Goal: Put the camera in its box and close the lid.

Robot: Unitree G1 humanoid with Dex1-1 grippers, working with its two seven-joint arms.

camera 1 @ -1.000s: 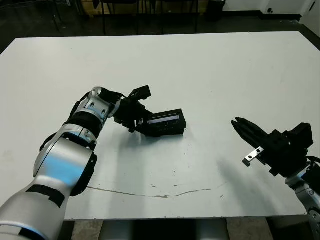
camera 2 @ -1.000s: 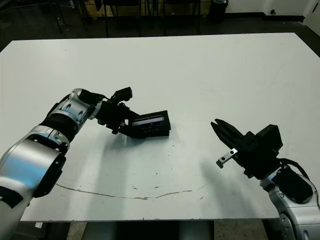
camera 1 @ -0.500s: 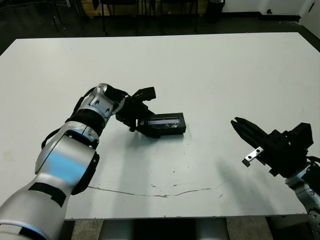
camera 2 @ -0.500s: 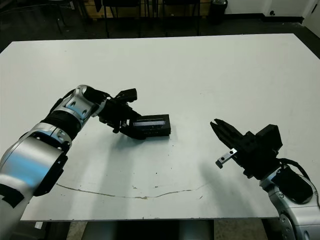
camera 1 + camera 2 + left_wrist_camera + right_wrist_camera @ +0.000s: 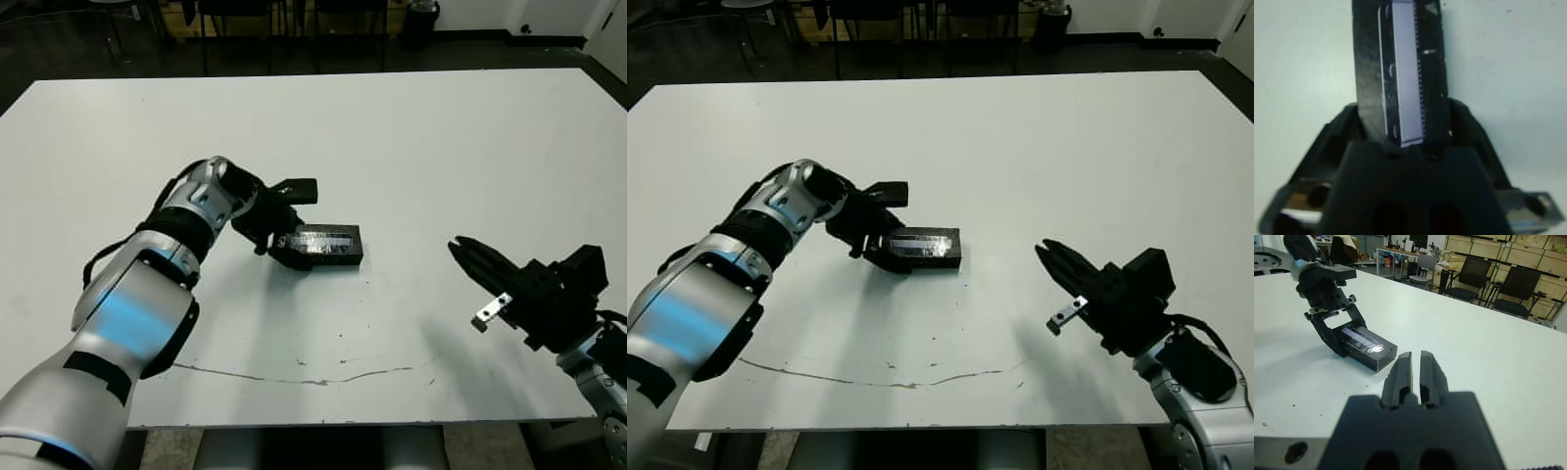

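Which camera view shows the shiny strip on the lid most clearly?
The left wrist view: the lid fills the upper middle of the frame, its pale strip sharp between the left pincer's fingers. Both eye views show the lid small and flat on the table. The right wrist view shows it from the side, with only part of the strip visible.

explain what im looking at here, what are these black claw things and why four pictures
This is a humanoid robot at a white table. Two pictures come from the two eyes of a camera on its head, looking down; the other two come from small cameras on each wrist, looking along the fingers. The black claws are its end effectors. The left end effector sits at one end of a black box with its lid on, its fingers on either side of that end. The right end effector hangs above bare table, fingers nearly together, holding nothing. The box's shiny pale strip shows clearly in the left wrist picture.
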